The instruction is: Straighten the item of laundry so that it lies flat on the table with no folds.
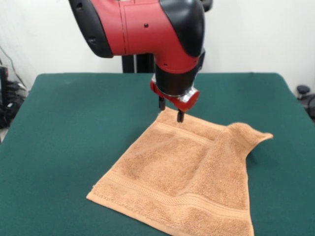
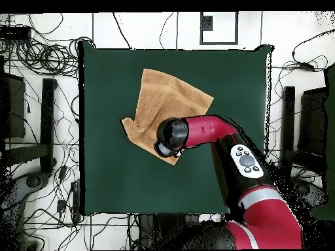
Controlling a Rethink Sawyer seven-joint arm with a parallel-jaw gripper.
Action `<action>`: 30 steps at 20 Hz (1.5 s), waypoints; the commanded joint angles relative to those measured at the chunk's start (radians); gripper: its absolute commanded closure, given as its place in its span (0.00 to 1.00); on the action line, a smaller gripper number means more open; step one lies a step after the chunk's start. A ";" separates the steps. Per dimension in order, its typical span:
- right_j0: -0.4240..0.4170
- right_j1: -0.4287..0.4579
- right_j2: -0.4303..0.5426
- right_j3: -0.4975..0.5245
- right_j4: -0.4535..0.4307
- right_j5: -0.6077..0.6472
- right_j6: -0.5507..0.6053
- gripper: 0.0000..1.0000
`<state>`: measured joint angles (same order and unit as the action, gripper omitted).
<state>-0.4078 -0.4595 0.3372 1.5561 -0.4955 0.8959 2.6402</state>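
The light orange-tan towel [image 1: 182, 172] lies on the dark green table [image 1: 74, 123], near the front and a little right of the middle. Its right-hand corner [image 1: 246, 135] is bunched up and folded over; the other corners lie mostly flat. My gripper [image 1: 171, 111] points down at the towel's far corner, fingers apart, one fingertip [image 1: 180, 117] on the cloth and the other at its edge. In the overhead view the towel [image 2: 170, 98] lies on the table [image 2: 235, 85], and the arm's wrist [image 2: 171, 137] covers the towel just beside its near corner and hides the gripper.
The red arm [image 2: 262, 189] reaches in over the table's near-right part in the overhead view. Cables and stands [image 2: 46, 117] lie around the table on the floor. Dark gear [image 1: 304, 93] sits beyond the table's right edge in the front view.
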 commanded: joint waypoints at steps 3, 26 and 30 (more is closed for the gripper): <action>0.048 0.082 0.049 0.029 0.006 -0.045 -0.083 0.00; 0.062 0.122 0.033 0.025 -0.022 -0.039 -0.093 0.00; 0.067 0.149 0.017 0.006 -0.033 -0.036 -0.089 0.00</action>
<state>-0.3870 -0.3944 0.3368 1.5556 -0.5029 0.8957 2.6402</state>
